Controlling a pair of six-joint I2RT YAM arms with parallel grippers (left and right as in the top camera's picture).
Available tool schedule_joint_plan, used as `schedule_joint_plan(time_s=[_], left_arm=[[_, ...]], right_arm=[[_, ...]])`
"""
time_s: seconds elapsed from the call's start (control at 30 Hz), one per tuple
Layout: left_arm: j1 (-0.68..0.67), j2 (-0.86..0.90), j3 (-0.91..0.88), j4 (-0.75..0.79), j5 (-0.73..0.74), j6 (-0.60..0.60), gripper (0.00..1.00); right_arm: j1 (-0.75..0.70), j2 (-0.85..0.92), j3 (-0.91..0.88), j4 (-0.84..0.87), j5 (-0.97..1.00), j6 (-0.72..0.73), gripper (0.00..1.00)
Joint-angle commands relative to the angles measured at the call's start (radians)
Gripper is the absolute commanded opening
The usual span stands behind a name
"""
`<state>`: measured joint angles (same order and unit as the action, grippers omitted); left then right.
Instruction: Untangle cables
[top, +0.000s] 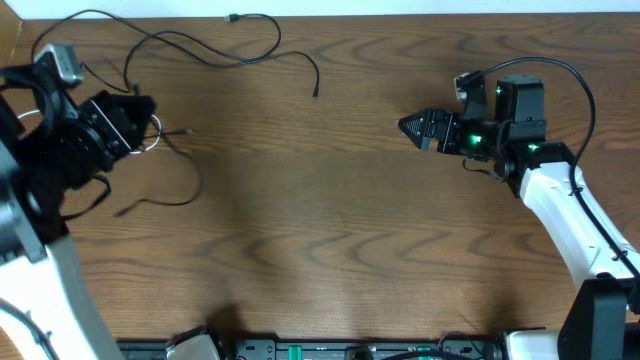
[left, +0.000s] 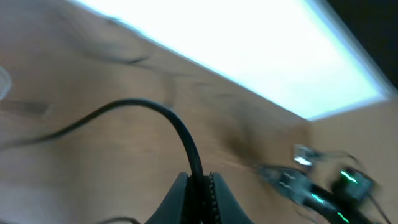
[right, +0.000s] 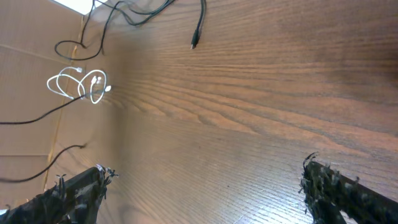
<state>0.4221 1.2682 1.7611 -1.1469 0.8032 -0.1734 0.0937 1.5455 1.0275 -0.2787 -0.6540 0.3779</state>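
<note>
High above the coiled white cable (right: 84, 88), the left gripper (left: 200, 182) is pinching a curving black cable (left: 177, 124), while the right gripper (right: 205, 171) is hanging spread, well apart from that coil.

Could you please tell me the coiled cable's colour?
White; the coiled cable shows best in right wrist view.

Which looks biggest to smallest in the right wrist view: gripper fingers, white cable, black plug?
1. fingers: look largest, but they sit nearest the camera, so real size is unsure.
2. white cable, coiled.
3. black plug: smallest.
</note>
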Motion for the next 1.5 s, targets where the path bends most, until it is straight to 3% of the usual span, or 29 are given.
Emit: schedule_joint_plan(time_s=[0.0, 0.23, 0.47, 0.63, 0.8, 1.1, 1.47], left_arm=[[-0.071, -0.055, 0.022, 0.040, 0.214, 0.034, 0.07], [-0.254, -0.093, 0.022, 0.094, 0.208, 0.035, 0.08], [-0.344, -0.079, 0.021, 0.046, 0.041, 0.080, 0.08], [-0.344, -0.077, 0.021, -0.126, -0.208, 0.249, 0.08], [-0.344, -0.066, 0.014, -0.274, -0.289, 0.474, 0.07], [-0.344, -0.019, -0.018, -0.336, -0.656, 0.381, 0.07], [-0.309, 0.093, -0.109, -0.240, -0.666, 0.381, 0.08]], right_arm=[[0.000, -0.001, 0.006, -0.003, 0.002, -0.016, 0.99], [0.000, -0.001, 0.006, -0.003, 0.001, -0.016, 0.99], [0.000, -0.001, 0.006, -0.010, 0.001, -0.016, 0.99], [0.000, -0.001, 0.006, -0.033, 0.002, -0.030, 0.99], [0.000, -0.001, 0.006, -0.028, 0.024, -0.038, 0.99], [0.000, -0.001, 0.006, -0.033, 0.023, -0.038, 0.99], [0.000, -0.001, 0.006, -0.032, 0.024, -0.039, 0.99]])
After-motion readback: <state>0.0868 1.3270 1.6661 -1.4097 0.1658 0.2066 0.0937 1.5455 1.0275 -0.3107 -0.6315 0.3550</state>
